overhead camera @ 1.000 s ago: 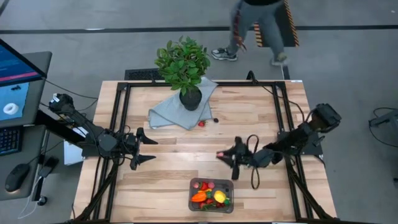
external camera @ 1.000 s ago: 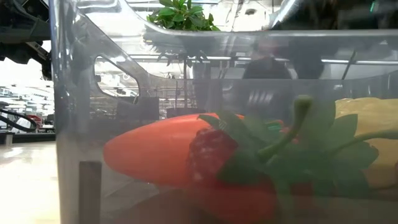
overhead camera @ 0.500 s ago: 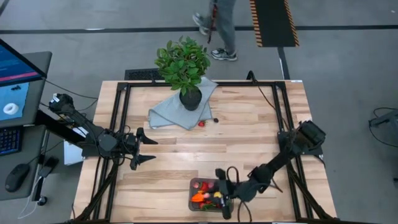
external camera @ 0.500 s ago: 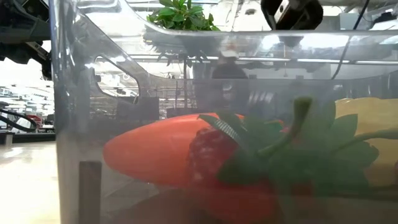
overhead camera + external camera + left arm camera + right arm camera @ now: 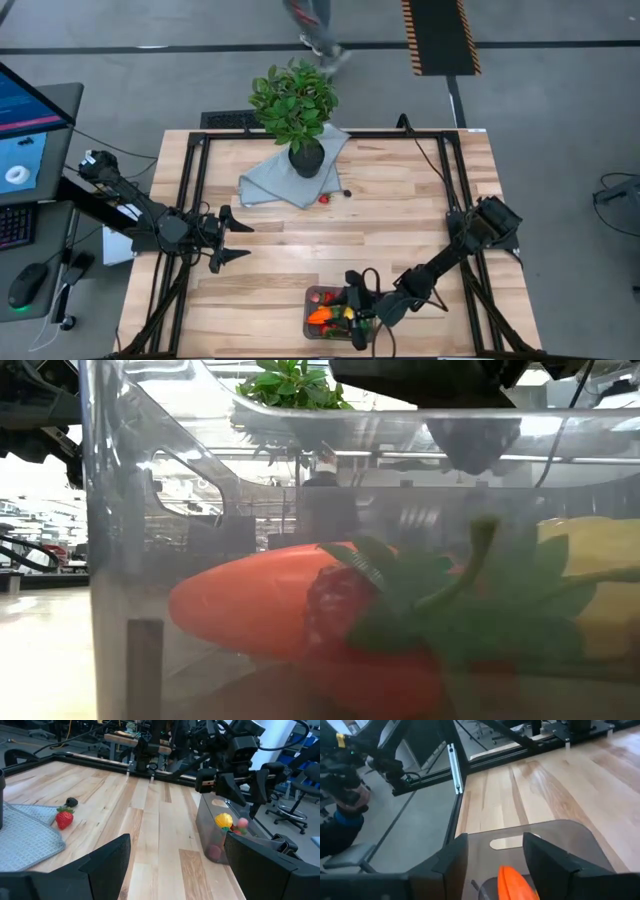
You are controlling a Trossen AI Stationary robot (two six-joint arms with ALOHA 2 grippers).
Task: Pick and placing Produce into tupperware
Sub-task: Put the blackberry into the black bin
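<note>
Tupperware (image 5: 339,314) mostly loaded: carrot (image 5: 250,610), lemon (image 5: 223,820), berries inside. Strawberry (image 5: 323,199) and dark berry (image 5: 72,801) left beside cloth (image 5: 282,178). Right gripper (image 5: 356,311) over tub, fingers parted, empty. Left gripper (image 5: 232,240) wide, idle.

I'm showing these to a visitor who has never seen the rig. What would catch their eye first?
Probably the right gripper, open over the clear tub of bright toy produce at the table's near edge. Next, the leafy potted plant on a grey cloth at the far side, a stray strawberry beside it.
</note>
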